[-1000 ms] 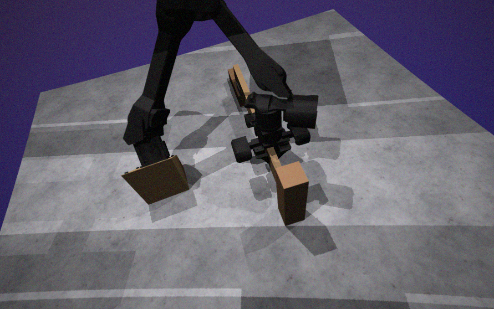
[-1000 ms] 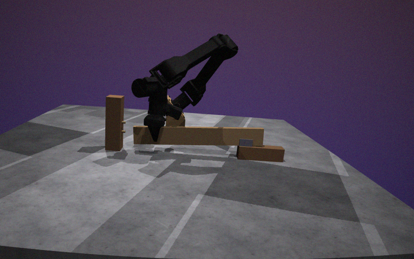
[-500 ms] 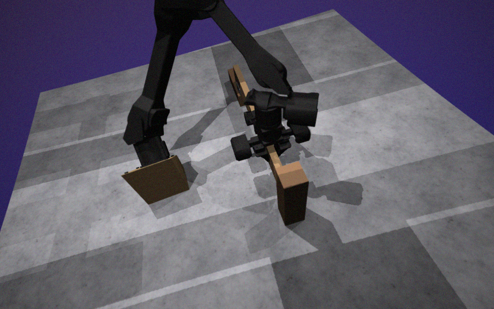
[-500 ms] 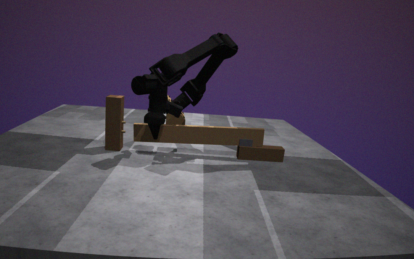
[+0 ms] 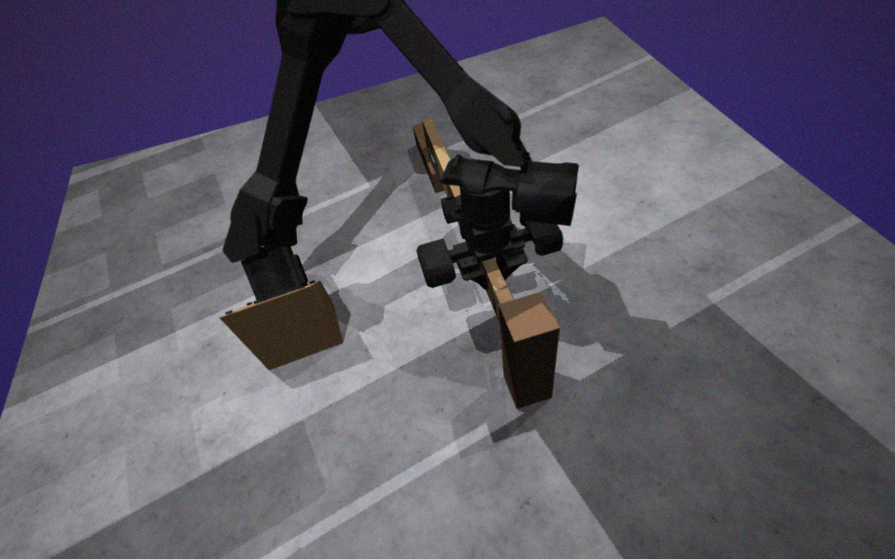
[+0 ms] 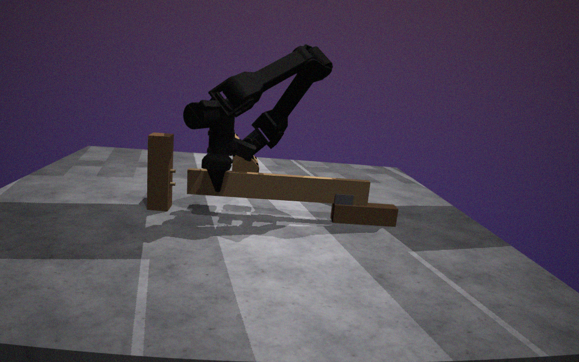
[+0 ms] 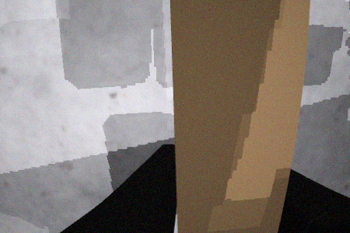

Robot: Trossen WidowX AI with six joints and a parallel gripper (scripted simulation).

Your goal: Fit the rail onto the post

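Note:
The wooden rail (image 5: 497, 279) (image 6: 282, 186) (image 7: 222, 67) has its near end raised clear of the table and looks about level. Its far end sits behind the grey bracket plate (image 6: 343, 199) on the footboard block (image 5: 438, 185) (image 6: 365, 214). My gripper (image 5: 492, 270) (image 6: 217, 188) (image 7: 201, 154) points down and is shut on the rail close to its near end. The post (image 5: 530, 360) (image 6: 160, 173) stands upright beyond that end. Its upper peg (image 6: 172, 171) and lower peg (image 6: 172, 183) point at the rail end across a small gap. The holes are hidden.
A wooden block (image 5: 284, 326) (image 6: 245, 165) stands to one side of the rail, at the foot of the black arm. The arm arches over from there to the rail. Patchy light and shadow lie across the grey table (image 5: 749, 388) (image 6: 282, 288).

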